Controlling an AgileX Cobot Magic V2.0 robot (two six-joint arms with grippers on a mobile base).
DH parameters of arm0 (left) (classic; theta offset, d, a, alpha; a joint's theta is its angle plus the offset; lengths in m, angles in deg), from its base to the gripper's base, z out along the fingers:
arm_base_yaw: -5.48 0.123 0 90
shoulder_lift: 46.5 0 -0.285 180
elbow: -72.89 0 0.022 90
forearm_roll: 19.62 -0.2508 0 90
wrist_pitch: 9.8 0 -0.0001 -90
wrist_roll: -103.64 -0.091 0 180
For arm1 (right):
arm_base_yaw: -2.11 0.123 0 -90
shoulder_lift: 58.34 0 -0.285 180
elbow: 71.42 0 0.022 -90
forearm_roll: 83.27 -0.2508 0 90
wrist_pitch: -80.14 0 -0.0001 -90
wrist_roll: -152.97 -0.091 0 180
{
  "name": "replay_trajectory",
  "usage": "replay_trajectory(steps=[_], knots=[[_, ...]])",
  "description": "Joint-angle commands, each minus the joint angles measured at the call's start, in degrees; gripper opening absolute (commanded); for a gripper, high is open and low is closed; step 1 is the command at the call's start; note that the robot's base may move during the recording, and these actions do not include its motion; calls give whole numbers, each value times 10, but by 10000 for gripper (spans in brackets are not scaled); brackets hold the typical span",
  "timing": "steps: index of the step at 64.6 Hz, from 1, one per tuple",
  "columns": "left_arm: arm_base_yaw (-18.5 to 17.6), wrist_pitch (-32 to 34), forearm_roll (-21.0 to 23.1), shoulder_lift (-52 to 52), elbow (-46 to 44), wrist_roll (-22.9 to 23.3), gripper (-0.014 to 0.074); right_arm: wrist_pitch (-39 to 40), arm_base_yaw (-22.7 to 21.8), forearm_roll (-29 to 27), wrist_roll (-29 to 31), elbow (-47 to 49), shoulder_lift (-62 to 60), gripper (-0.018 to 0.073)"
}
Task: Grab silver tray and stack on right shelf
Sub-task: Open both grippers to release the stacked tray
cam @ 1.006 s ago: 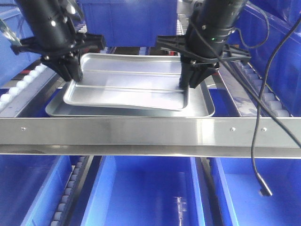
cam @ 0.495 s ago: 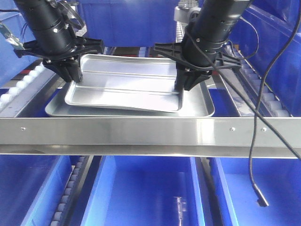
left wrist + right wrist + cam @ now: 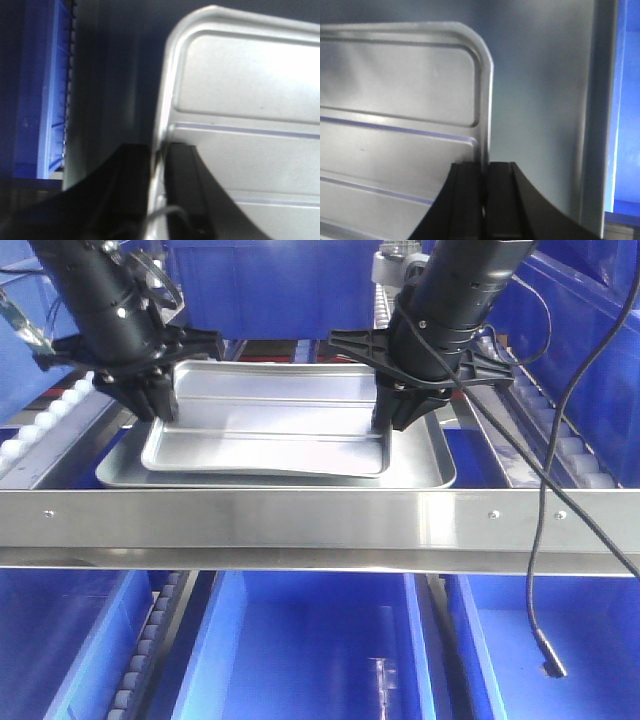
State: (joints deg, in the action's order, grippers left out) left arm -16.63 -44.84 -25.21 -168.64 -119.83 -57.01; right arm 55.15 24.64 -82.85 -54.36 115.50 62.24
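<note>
Silver tray (image 3: 270, 425) gripped both rims, over second tray (image 3: 425, 472) (blue bins (image 3: 320, 650) below).

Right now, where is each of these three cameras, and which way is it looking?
Front view: sits before the shelf rail, looking down at a slant into the rack; both arms show, left gripper and right gripper each pinching an end of the upper tray, which sits over a lower tray.
Left wrist view: rides on the left arm, looking down its fingers at the tray's rim.
Right wrist view: rides on the right arm, looking past its fingers at the opposite rim.
All three share the upper tray.
</note>
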Motion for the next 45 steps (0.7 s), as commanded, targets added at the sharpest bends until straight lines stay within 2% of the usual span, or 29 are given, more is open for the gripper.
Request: replay_trajectory(steps=[1,4,6,10,12,21,35,41,45], knots=[[-11,47,56,32,-24,8,273,81,8,-31,-1,28,-37,236],[-11,48,56,32,-24,8,345,81,8,-31,-1,28,-37,335],[-11,49,56,32,-24,8,363,81,8,-31,-1,28,-37,374],[-11,49,56,32,-24,8,356,81,8,-31,-1,28,-37,465],[-11,49,56,32,-24,8,351,81,8,-31,-1,28,-37,478],[-11,51,56,32,-24,8,317,81,8,-31,-1,28,-37,487],[-11,51,56,32,-24,8,316,81,8,-31,-1,28,-37,487],[-9,51,46,32,-24,8,316,81,8,-22,-1,28,-37,487],[-5,51,25,32,-24,8,316,81,5,-8,-1,28,-37,487]])
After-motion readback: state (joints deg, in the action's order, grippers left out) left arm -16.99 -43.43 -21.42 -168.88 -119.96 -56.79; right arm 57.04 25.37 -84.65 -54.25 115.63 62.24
